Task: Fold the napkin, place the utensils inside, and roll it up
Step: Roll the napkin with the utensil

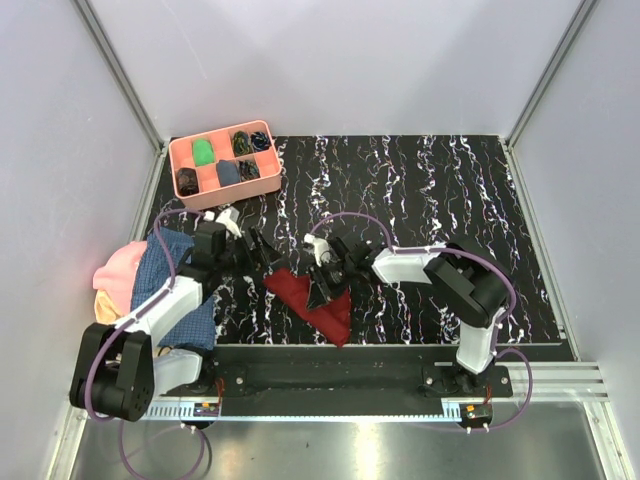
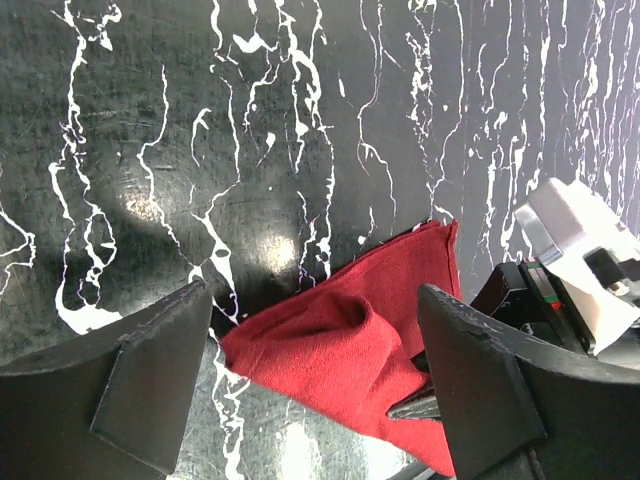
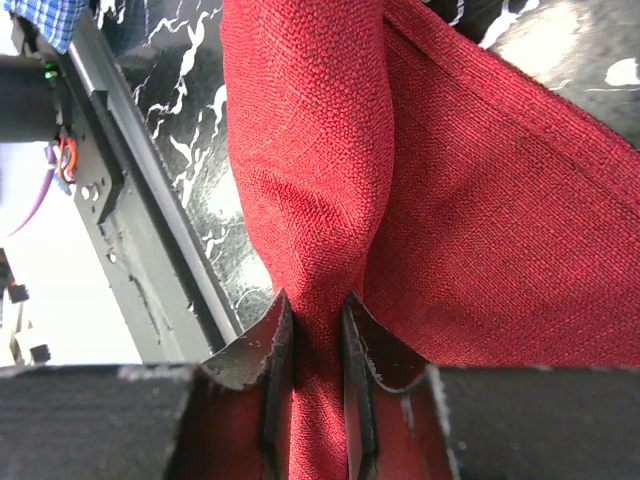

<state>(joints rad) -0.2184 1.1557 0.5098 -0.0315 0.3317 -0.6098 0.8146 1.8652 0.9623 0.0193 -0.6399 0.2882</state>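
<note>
Red napkin point(image 1: 318, 302) is lying bunched by the table's point(image 1: 450, 200) near edge, left of ctr, w/ the right gripper point(image 3: 312, 320) pinching a raised fold of it. Just past its far-left corner the left gripper point(image 2: 315, 300) is hovering, fingers spread wide, gripping nothing. Pink tray point(image 1: 245, 190) is sitting at the far-left corner.

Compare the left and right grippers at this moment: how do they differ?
The left gripper stands wide open; the right gripper is shut. The left gripper holds nothing, with the napkin lying loose just ahead of it; the right gripper pinches a raised fold of that napkin. Both grippers are black and sit at the same red napkin.
</note>
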